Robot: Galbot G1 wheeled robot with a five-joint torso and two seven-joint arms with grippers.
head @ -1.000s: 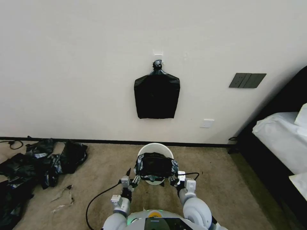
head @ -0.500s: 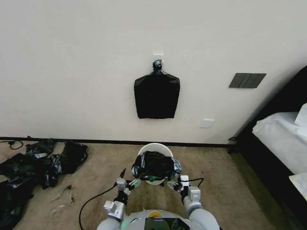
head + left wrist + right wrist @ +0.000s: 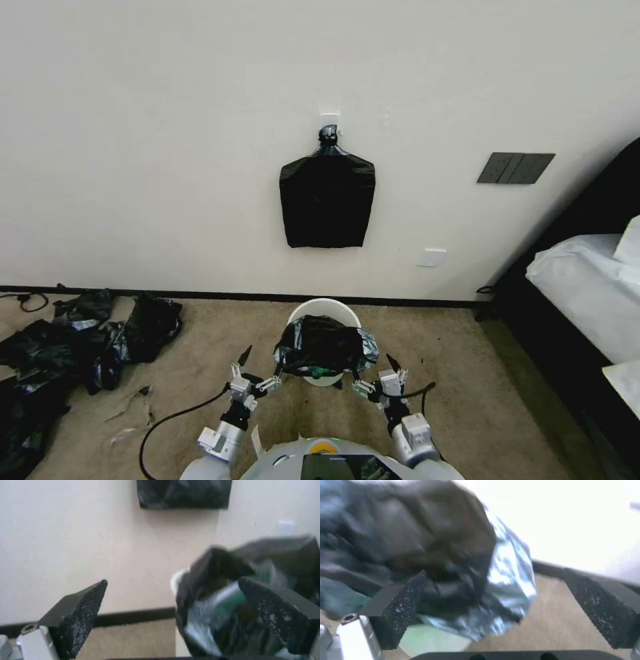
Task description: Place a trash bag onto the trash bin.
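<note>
Draping the round white trash bin, wrinkly glossy trash bag (both pincers wide open, empty).

the trash bag sits on the trash bin, between left pincer and right pincer.

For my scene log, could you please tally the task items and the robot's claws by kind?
Trash bag draped on the bin: 1, the trash bag
White bins: 1, the trash bin
Open claws, apart from the bag: 2, left claw and right claw
Total: 4
</note>
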